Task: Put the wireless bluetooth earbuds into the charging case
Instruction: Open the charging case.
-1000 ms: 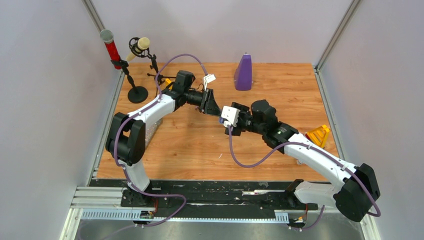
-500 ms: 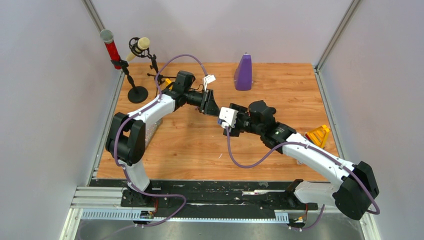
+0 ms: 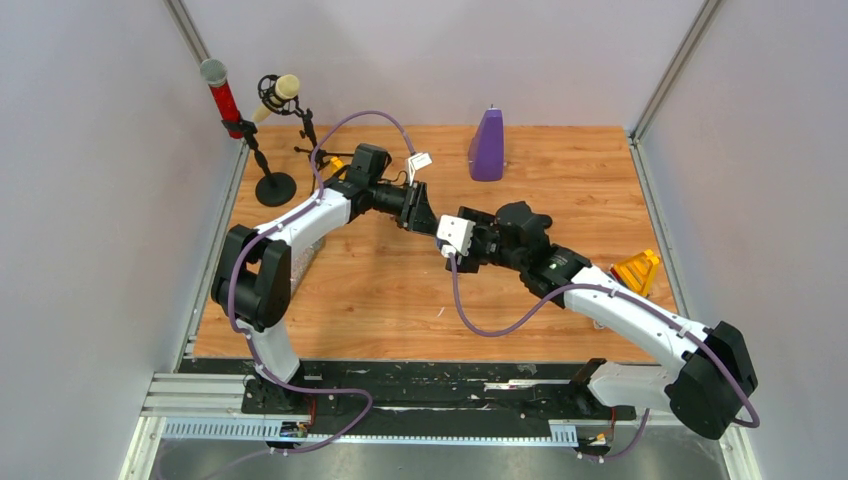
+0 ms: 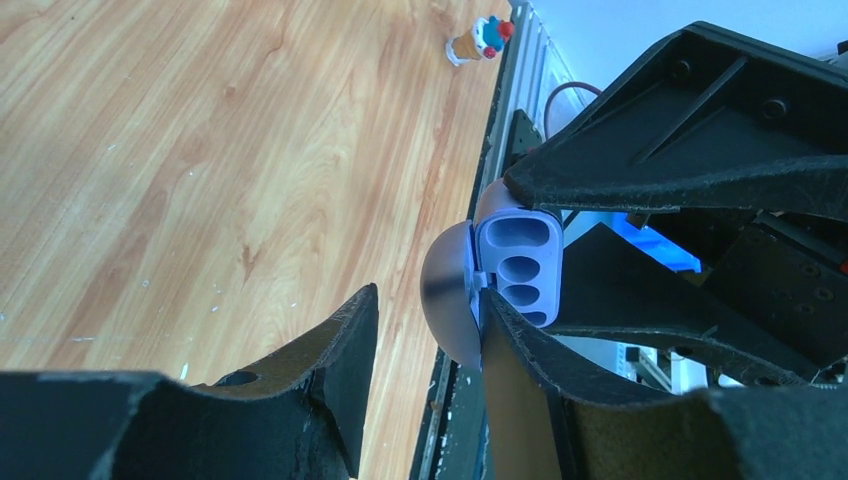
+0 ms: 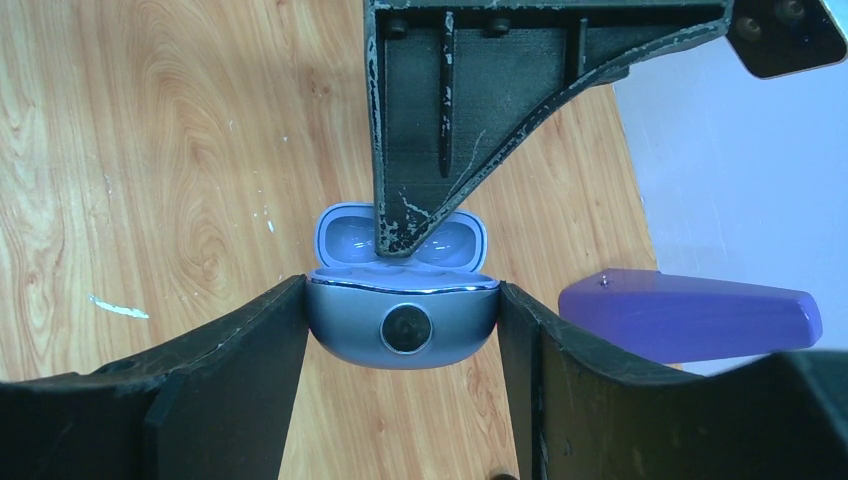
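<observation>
Right gripper (image 5: 400, 330) clamps the pale purple charging case (image 5: 350, 318), lid open, above the table (image 5: 150, 150); left gripper (image 4: 428, 305) spread, empty, one fingertip (image 5: 400, 235) at the open lid; earbuds not visible; sockets appear vacant; risk: that fingertip levering the case loose.

The charging case (image 5: 400, 325) is pale-purple plastic, satin-smooth outside and glossy in its cavities, with a shiny black disc in front. The right claw (image 5: 400, 300) and left claw (image 4: 428, 300) are matt black, grainy plastic, whitish-scuffed at the edges. The surface (image 5: 150, 150) is smooth wood grain with white flecks. At the case's 3 o'clock, a purple wedge (image 5: 690, 315) looks like smooth plastic.
</observation>
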Tool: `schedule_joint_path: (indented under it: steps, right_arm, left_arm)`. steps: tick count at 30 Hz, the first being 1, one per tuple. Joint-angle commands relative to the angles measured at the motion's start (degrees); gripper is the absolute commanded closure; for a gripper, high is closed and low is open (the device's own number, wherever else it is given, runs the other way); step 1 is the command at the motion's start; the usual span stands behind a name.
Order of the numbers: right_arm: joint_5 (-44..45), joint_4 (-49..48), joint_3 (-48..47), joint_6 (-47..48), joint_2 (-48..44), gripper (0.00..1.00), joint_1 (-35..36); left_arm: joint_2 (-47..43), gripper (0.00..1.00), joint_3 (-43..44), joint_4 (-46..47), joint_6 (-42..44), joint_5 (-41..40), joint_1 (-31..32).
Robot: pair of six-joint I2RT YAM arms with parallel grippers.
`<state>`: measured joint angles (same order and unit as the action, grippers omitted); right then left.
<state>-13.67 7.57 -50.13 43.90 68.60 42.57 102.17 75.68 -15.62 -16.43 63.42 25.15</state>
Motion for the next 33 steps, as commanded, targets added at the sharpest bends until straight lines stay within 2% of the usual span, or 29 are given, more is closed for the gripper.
schedule_joint_path:
  steps: [1,11,19,33]
  right_arm:
    - [0.7,-2.8,0.3,1.0,0.5,0.61,1.0]
    - [1.6,-2.9,0.3,1.4,0.6,0.61,1.4]
    - [2.3,-3.5,0.6,1.6,0.5,0.61,1.5]
    - [1.6,-3.1,0.6,1.5,0.1,0.61,1.5]
  left_arm:
    - [-0.1,0.51,1.1,-0.2,1.4,-1.2,0.2]
    - [-0.1,0.51,0.9,0.0,1.4,-1.1,0.1]
    - [0.1,0.45,1.3,-0.8,1.8,-0.5,0.2]
    - [0.0,0.51,1.4,-0.8,2.0,-0.9,0.1]
